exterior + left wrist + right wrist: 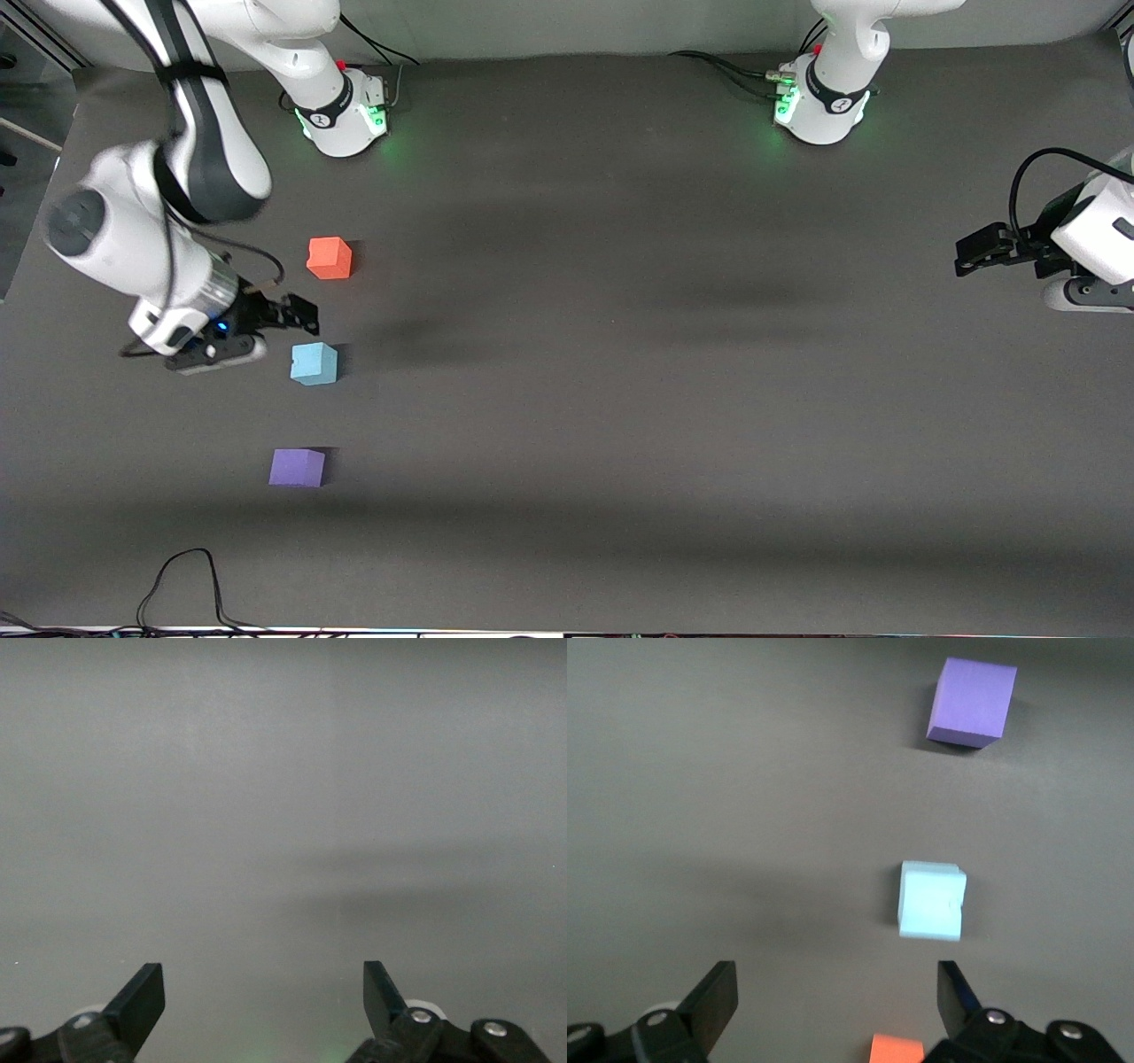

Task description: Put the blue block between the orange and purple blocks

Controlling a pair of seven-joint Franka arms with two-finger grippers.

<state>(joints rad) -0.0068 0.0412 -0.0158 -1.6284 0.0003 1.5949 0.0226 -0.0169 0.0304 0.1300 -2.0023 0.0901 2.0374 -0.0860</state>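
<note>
We are viewing the closing stage of the placement: the blue block (314,363) is lying on the table (620,399) between the orange block (330,258) and the purple block (297,467), nearer the front camera than the orange one and farther from it than the purple one, all three well apart and roughly in a line toward the right arm's end of the table. The right gripper (297,315) is hanging high above the table, well clear of the blue block, with its fingers spread and nothing between them; in the right wrist view the blue block (931,900) is sitting apart from the fingertips (713,997), with the purple block (972,702) and an edge of the orange block (896,1050) also showing. We are judging the task essentially complete, so the next move is calling only for drawing the raised right gripper back to its own end of the table. The left gripper (974,251) is waiting at the left arm's end, released and holding nothing. The surface is appearing as a dark grey matte covering; cables (186,585) are trailing along the table edge nearest the camera.
</note>
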